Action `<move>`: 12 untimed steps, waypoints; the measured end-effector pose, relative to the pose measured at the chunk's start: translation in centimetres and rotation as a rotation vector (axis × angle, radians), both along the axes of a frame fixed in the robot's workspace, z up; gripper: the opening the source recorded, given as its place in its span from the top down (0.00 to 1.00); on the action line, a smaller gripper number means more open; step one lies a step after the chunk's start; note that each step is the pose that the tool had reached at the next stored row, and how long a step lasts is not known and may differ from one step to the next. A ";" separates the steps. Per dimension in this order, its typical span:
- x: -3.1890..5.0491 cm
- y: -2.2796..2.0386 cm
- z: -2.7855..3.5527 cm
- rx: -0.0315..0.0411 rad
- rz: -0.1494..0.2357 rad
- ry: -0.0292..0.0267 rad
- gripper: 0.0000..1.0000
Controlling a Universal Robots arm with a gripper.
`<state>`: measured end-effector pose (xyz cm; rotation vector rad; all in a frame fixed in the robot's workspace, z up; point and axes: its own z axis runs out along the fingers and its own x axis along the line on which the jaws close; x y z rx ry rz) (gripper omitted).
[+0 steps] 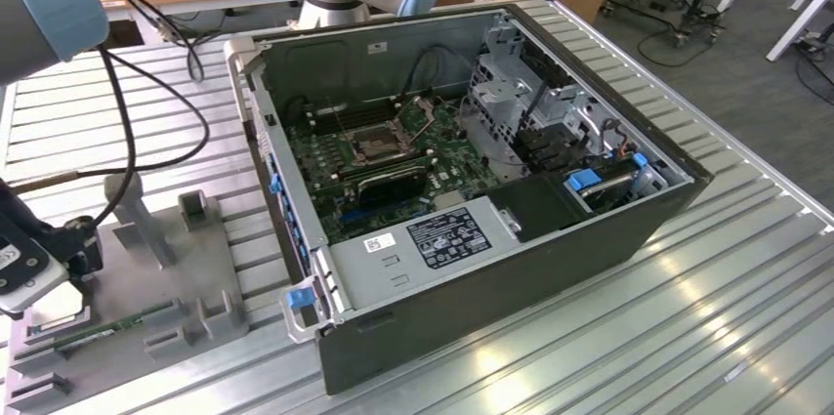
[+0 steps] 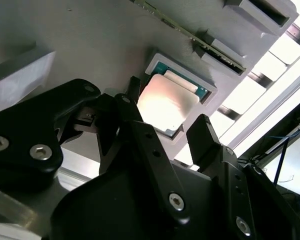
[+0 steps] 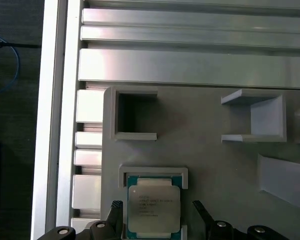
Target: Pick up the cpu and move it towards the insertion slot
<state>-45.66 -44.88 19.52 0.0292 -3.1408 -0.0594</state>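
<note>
Second wrist view: black two-finger gripper [image 2: 164, 114] is hanging spread open, straddling the flat silvery square cpu [image 2: 166, 100]. Probably light, rigid, slick, fragile, so opposite side edges are looking safest.

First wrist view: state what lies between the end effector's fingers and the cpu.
In the first wrist view, only bare grey tray. The open end effector straddles the cpu, a finger on either side, not touching.

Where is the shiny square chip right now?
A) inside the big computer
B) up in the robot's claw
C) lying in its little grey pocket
C: in the first wrist view the cpu lies flat in the grey tray recess, with the gripper open and straddling it.
</note>
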 end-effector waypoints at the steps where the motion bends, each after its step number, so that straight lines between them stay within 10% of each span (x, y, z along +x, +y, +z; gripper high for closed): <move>1: 0.00 0.00 -0.11 0.0000 0.000 -0.0001 0.35; 12: -0.07 0.00 -0.43 0.0000 -0.007 -0.0001 0.35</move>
